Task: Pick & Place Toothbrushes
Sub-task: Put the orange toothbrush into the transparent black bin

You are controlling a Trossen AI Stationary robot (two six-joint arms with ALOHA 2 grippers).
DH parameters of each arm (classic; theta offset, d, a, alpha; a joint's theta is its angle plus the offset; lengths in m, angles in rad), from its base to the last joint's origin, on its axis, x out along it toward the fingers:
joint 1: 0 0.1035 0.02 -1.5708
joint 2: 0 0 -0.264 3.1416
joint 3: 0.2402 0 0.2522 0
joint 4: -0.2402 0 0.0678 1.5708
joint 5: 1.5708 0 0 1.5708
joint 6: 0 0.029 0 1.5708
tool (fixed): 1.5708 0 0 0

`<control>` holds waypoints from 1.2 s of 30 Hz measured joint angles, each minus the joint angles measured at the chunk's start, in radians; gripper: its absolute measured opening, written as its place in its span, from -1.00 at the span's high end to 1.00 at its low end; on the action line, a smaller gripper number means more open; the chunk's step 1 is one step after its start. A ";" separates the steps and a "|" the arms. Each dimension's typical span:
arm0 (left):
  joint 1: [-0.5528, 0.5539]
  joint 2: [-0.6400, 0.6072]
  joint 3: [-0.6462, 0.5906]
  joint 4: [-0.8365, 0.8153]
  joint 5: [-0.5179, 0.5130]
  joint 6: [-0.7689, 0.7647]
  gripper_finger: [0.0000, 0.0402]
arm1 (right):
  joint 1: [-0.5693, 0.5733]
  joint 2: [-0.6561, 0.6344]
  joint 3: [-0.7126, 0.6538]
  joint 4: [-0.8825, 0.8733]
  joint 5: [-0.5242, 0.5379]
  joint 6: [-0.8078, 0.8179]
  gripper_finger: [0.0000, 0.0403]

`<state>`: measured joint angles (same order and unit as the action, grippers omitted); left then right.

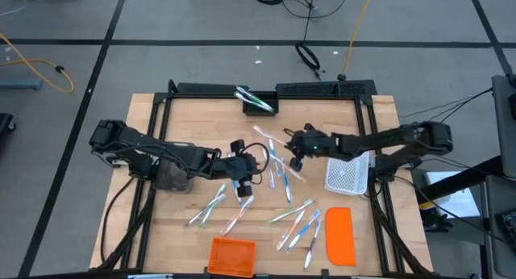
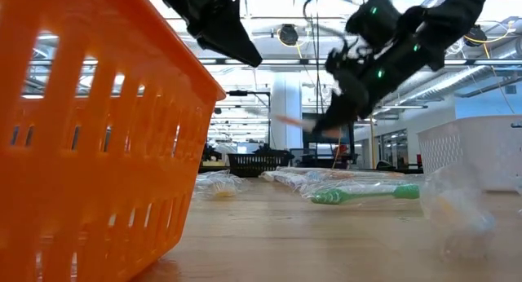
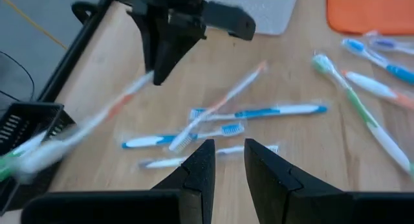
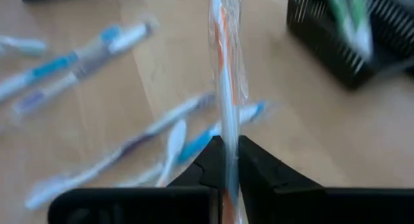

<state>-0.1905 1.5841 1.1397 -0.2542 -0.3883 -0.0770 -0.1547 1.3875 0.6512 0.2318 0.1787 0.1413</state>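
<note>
Several wrapped toothbrushes [image 1: 297, 222] lie loose on the wooden table; more show in the left wrist view [image 3: 259, 112]. My right gripper [image 1: 293, 154] hovers over the table's middle, shut on one orange-accented toothbrush [image 4: 225, 68] in clear wrap. That toothbrush also shows in the low view [image 2: 298, 121] and, blurred, in the left wrist view [image 3: 97, 123]. My left gripper [image 3: 226, 160] stands a little to the left of the right one [image 1: 242, 185], above the table. It is open by a narrow gap with nothing between its fingers. My right gripper pinches the orange-accented toothbrush near one end [image 4: 226, 160] between its two fingers. The fingers come from the table's right, slanting down, and the toothbrush runs along them and out past their tips toward the black bin. It is lifted clear of the table.
A black bin [image 1: 260, 104] with green toothbrushes stands at the far edge. A white mesh basket [image 1: 348, 174] and a flat orange lid [image 1: 339, 235] sit at the right. An orange basket [image 1: 232, 255] stands at the near edge and fills the low view's left [image 2: 90, 143].
</note>
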 joint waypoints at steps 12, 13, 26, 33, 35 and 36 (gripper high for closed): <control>0.008 0.000 0.000 0.215 -0.007 0.077 0.57 | 0.065 -0.271 0.000 0.040 0.000 -0.069 0.92; 0.012 0.000 0.000 0.241 -0.007 0.079 0.57 | 0.079 -0.285 0.000 0.051 0.000 -0.079 0.92; 0.075 0.000 0.000 0.424 -0.008 0.104 0.57 | 0.225 -0.373 0.001 0.111 0.004 -0.163 0.92; 0.064 0.000 0.000 0.525 0.022 0.195 0.49 | 0.243 -0.378 0.001 0.114 0.004 -0.185 0.92; 0.063 0.000 0.000 0.538 0.023 0.200 0.39 | 0.243 -0.379 0.001 0.116 0.004 -0.192 0.92; 0.063 0.000 0.000 0.541 0.025 0.199 0.34 | 0.243 -0.378 0.001 0.116 0.004 -0.195 0.92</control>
<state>-0.1276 1.5841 1.1397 0.2864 -0.3637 0.1220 0.0883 1.0092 0.6518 0.3475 0.1829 -0.0539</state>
